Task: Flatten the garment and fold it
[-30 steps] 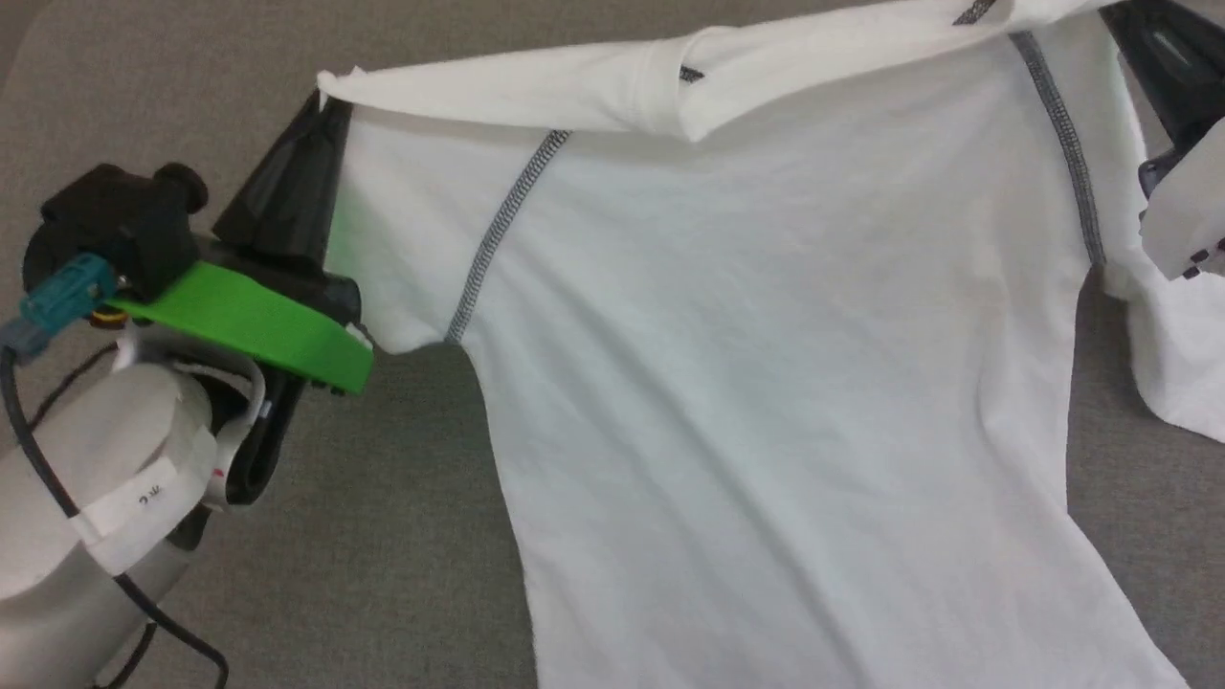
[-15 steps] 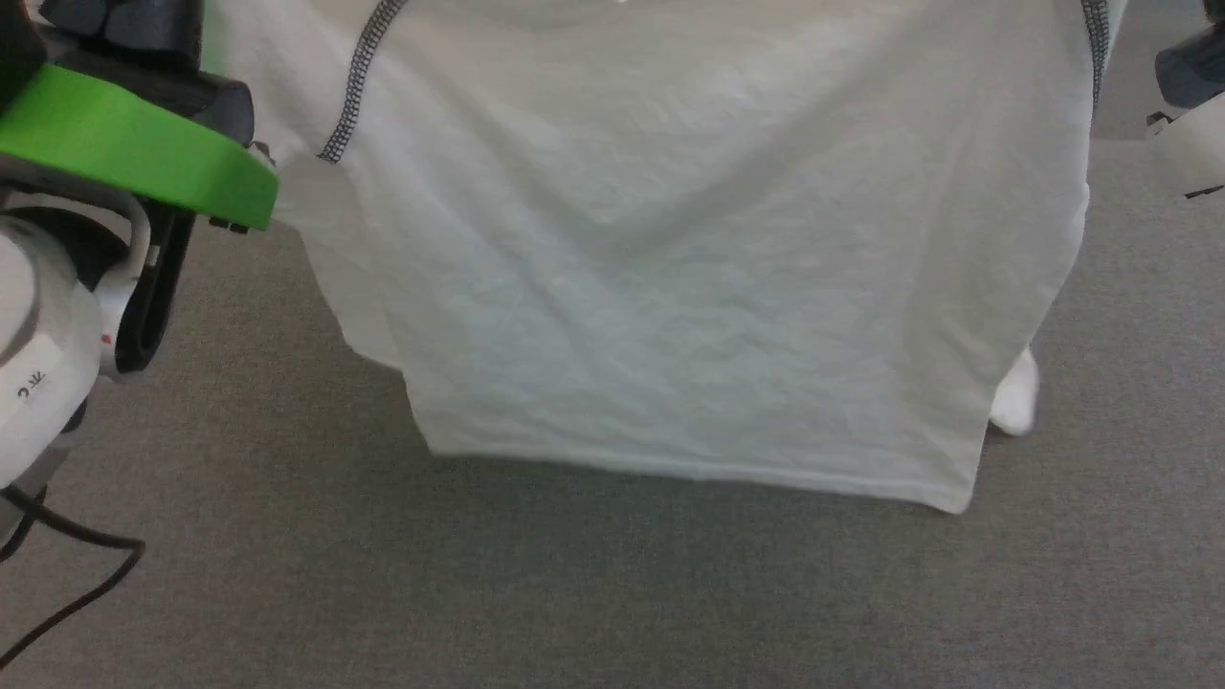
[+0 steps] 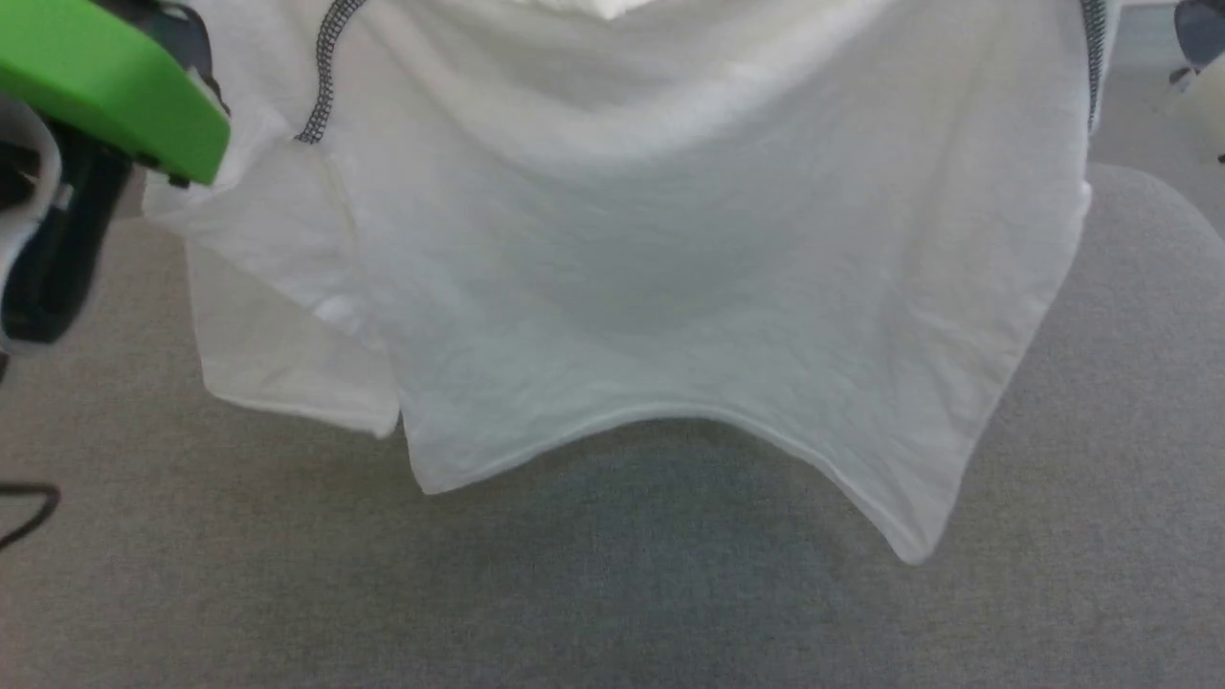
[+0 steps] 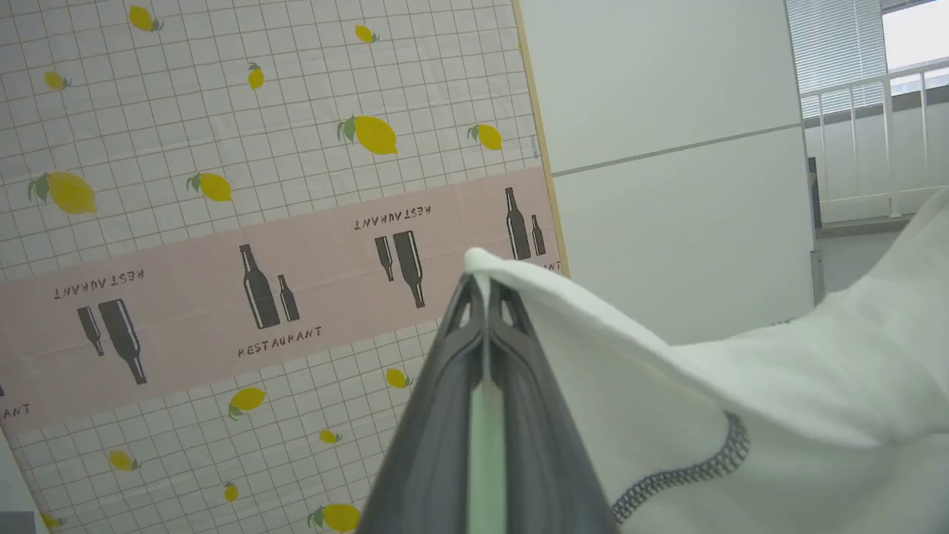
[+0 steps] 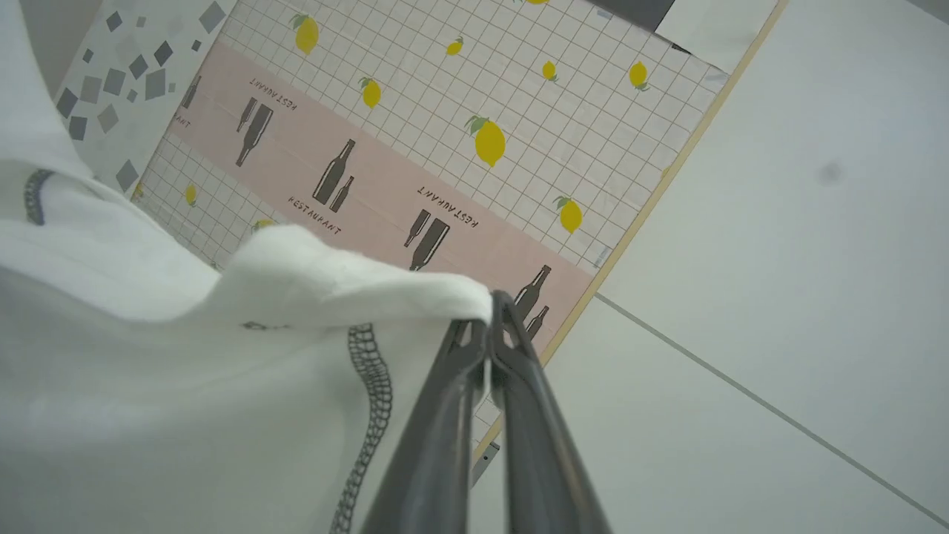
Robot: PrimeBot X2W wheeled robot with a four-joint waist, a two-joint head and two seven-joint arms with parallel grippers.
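Holding the garment (image 3: 670, 239) up by two points on its upper edge, we have it hanging in the air above the grey surface (image 3: 612, 612). Its hem (image 3: 670, 421) curves between two drooping corners and seems clear of that surface, though we cannot be sure. Our left gripper (image 4: 485, 289) is pinched together on a thin fold of cloth, and our right gripper (image 5: 489, 308) is likewise clamped on an edge beside a zigzag seam (image 5: 367, 386). We judge slippage the main risk: each pinch catches only a little fabric at the fingertips, so a quick swing or an uneven pull could tug an edge free and drop one side into a heap. The sleeve (image 3: 278, 344) hanging behind the body on our left could also land tucked underneath when we lay the shirt down. The head view tells us how hem, corners and sleeve lie, which the wrist views leave unsettled. The wrist views, against a lemon-printed wall panel (image 4: 222, 185), tell us how little cloth each pinch holds.
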